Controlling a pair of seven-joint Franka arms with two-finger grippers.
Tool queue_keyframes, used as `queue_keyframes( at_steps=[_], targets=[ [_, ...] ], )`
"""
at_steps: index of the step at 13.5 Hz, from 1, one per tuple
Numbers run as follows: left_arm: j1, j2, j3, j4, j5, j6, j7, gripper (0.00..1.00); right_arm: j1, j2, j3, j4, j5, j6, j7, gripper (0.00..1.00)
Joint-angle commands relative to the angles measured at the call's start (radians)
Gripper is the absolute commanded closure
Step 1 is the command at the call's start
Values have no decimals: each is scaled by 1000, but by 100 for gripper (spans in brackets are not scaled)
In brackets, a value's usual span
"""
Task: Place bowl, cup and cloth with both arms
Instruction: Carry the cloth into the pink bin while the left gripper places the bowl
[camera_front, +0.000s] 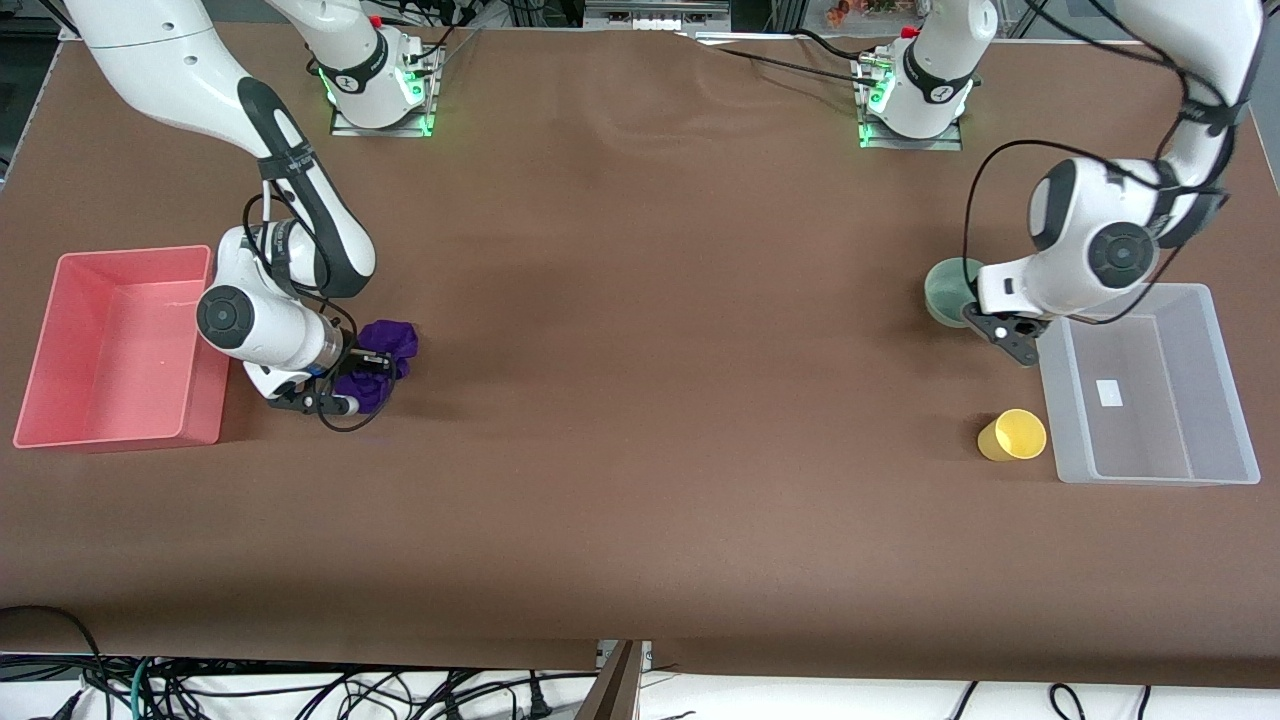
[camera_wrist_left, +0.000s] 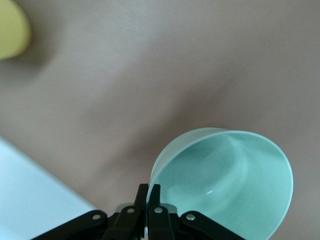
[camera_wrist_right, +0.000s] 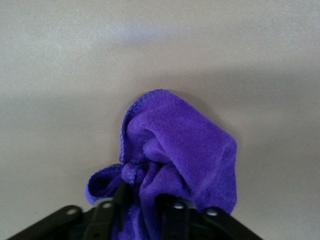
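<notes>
The pale mint-green bowl (camera_front: 948, 289) is near the left arm's end of the table, beside the clear bin, and looks tilted. My left gripper (camera_front: 980, 322) is shut on its rim; in the left wrist view the two fingers of the left gripper (camera_wrist_left: 149, 194) pinch the bowl (camera_wrist_left: 235, 185) at its edge. The yellow cup (camera_front: 1012, 435) stands free, nearer the front camera than the bowl; the cup (camera_wrist_left: 10, 29) also shows in the left wrist view. The purple cloth (camera_front: 385, 345) lies bunched beside the pink bin. My right gripper (camera_front: 362, 378) is low on it, and cloth (camera_wrist_right: 180, 145) fills the right gripper (camera_wrist_right: 145, 197).
A clear plastic bin (camera_front: 1058, 400) sits at the left arm's end of the table, close to cup and bowl. A pink bin (camera_front: 60, 340) sits at the right arm's end, right beside the right arm's wrist. Brown table surface (camera_front: 650, 350) stretches between the two arms.
</notes>
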Motion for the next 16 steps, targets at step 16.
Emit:
queue_keyframes(
  at_steps=[16],
  targets=[
    [366, 547, 9, 718, -15, -124, 277, 95, -63, -151, -443, 405, -95, -698, -920, 100]
  ],
)
